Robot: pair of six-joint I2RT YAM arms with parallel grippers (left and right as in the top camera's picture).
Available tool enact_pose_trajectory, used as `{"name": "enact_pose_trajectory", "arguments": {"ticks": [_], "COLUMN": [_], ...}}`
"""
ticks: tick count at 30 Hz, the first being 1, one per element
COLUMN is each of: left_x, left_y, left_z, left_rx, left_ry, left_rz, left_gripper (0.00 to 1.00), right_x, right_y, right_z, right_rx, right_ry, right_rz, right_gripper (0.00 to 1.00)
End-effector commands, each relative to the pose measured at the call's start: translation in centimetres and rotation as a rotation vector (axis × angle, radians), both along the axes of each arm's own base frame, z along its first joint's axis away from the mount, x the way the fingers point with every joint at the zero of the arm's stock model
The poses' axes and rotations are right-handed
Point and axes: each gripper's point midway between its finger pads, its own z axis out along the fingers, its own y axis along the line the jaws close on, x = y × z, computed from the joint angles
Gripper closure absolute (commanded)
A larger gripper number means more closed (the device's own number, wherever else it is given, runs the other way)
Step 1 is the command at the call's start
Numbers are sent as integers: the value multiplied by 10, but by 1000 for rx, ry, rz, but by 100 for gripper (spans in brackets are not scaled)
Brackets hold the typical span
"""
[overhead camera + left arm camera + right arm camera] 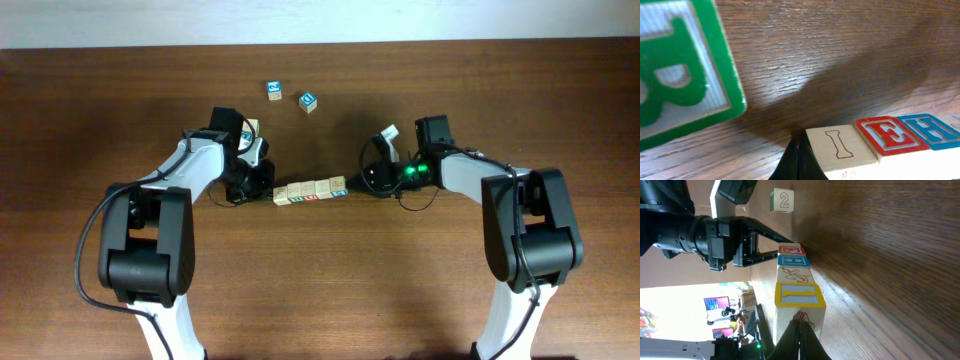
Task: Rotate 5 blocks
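- My left fingers (789, 169) are pressed together and hold nothing, tips right at the I end of the row of blocks (310, 190).
- My right fingers (811, 347) are together too, against the yellow-faced end opposite (closed tips make pushers, I judge, bracing the line from both ends).
- The row is held up off the counter (500, 90) between both tips.
- A green B block (680, 75) sits loose beside my left fingers.

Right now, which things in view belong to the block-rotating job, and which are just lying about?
Job: row of five blocks; left gripper; right gripper, both shut at its ends.
Lying about: blue-marked block; second blue-marked block; green B block.
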Motion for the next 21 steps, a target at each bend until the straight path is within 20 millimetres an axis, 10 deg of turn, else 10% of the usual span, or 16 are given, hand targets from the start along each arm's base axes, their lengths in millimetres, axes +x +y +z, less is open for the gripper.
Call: {"name": "enact_pose_trajectory", "arguments": {"ticks": [1,13,21], "left_x": [-8,-10,-10], "left_y": [-30,-26,-26], "left_z": [8,5,6], "left_rx": [-130,-106,-106], "left_ry": [24,32,32], "left_rz": [-42,-39,-39], "left_gripper": [100,100,100], "right_x": [-10,-12,-16], "right_y": [28,54,32], "right_z": [11,10,-25], "right_rx": [-6,-137,-346], "right_ry": [-18,-31,101], "right_rz": [63,102,11], "right_gripper": [95,96,96]}}
